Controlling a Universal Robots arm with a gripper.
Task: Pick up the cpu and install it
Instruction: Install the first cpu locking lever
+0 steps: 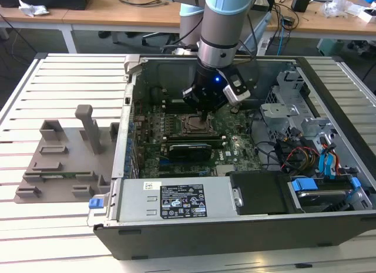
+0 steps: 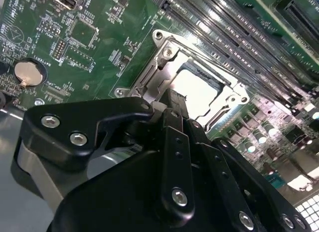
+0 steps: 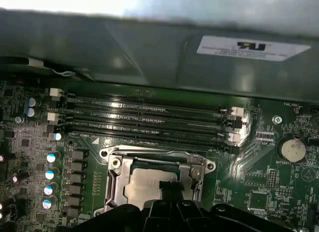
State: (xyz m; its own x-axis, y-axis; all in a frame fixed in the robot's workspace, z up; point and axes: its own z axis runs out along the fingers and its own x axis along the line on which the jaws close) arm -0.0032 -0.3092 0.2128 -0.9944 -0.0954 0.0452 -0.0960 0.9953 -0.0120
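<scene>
CPU (image 2: 197, 90), pale silvery square, lies seated flat within the metal socket frame (image 2: 164, 50) on the green motherboard (image 1: 235, 141). On the exterior view's left, a grey fixture block (image 1: 64, 158) rests on the slatted table (image 1: 76, 79). At centre, inside the open computer case (image 1: 329, 91), the gripper (image 1: 204, 115) hangs directly over the socket, its fingers (image 2: 173, 105) drawn together with nothing between them, tips just above the chip. In both wrist views, black memory slots (image 3: 149, 122) run beside the socket.
</scene>
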